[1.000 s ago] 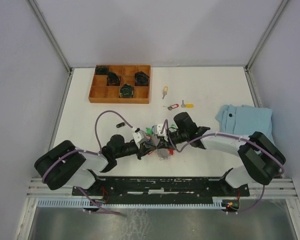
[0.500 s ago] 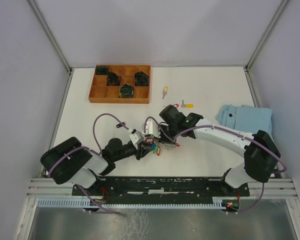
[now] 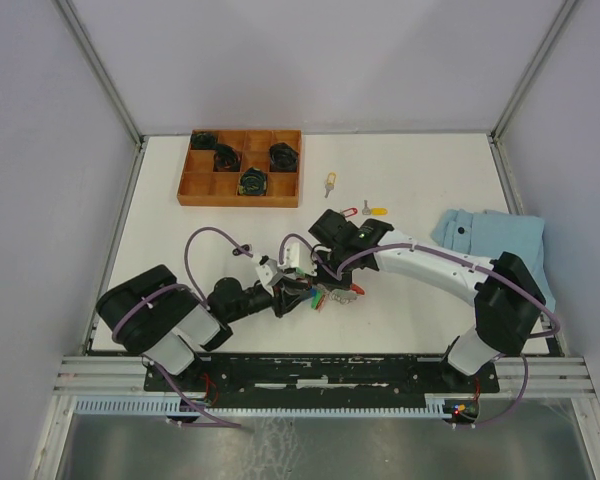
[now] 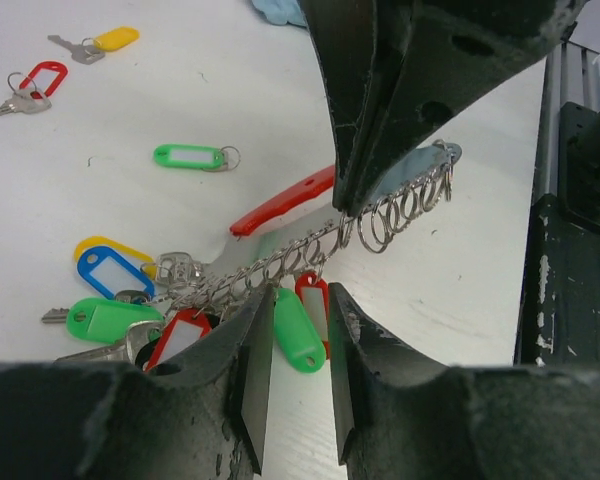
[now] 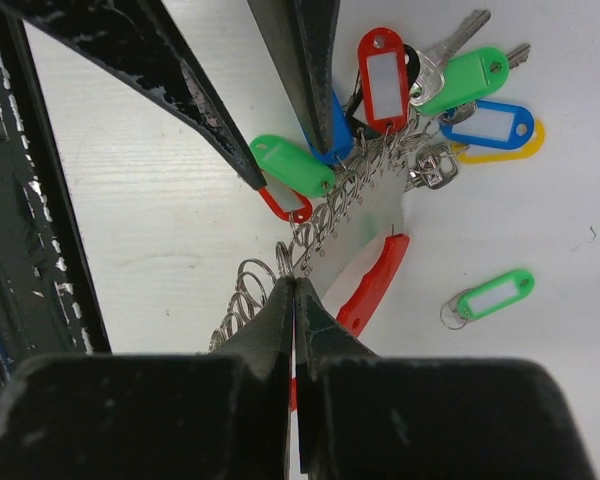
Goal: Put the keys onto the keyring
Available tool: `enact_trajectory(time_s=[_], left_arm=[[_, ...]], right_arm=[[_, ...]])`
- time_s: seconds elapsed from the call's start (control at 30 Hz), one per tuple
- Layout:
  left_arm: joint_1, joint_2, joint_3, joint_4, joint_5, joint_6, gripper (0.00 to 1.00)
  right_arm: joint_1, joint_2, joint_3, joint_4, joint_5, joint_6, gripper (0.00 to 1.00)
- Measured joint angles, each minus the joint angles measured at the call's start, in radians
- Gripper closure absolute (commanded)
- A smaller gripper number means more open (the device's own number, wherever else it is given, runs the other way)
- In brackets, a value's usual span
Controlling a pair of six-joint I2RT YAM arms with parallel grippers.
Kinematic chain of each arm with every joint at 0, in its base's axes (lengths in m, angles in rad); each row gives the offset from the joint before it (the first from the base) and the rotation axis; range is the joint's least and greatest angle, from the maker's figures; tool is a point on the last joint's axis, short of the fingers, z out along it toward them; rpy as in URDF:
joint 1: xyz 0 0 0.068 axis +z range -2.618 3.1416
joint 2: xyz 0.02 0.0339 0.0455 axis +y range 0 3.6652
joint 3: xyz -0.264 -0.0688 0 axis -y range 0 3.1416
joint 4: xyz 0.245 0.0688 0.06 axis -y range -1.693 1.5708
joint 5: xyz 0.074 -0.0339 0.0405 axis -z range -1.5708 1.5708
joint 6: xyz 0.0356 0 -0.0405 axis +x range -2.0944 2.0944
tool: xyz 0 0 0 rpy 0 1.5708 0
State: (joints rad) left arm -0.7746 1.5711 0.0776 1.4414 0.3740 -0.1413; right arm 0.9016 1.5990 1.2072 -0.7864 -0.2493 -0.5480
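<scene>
Grey-beaded, red-strapped keyring, pinched by the right end effector, lies crosswise just ahead of the empty, half-parted left end effector.

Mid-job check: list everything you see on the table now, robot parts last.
keyring: one, red strap, metal band, mixed tags, front centre
keys: three loose, red and yellow tags, behind the keyring
green tag: one, ring but no key seen, beside the keyring
tray: one, wooden, back left, four black items inside
cloth: one, blue, right side
cylinder: one, black, left of centre
left jaws: black, apart, over the keyring's tags
right jaws: black, shut on the keyring's band
</scene>
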Motion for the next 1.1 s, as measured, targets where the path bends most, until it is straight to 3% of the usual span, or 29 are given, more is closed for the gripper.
enact_trajectory(time_s=[0.73, 1.1], left_arm=[[0.004, 0.036, 0.040, 0.064, 0.100, -0.026, 0.66], [0.003, 0.023, 0.045, 0.048, 0.109, -0.018, 0.73]], right_arm=[[-0.047, -0.036, -0.040, 0.089, -0.113, 0.073, 0.99], [-0.060, -0.071, -0.078, 0.143, -0.164, 0.076, 0.99]])
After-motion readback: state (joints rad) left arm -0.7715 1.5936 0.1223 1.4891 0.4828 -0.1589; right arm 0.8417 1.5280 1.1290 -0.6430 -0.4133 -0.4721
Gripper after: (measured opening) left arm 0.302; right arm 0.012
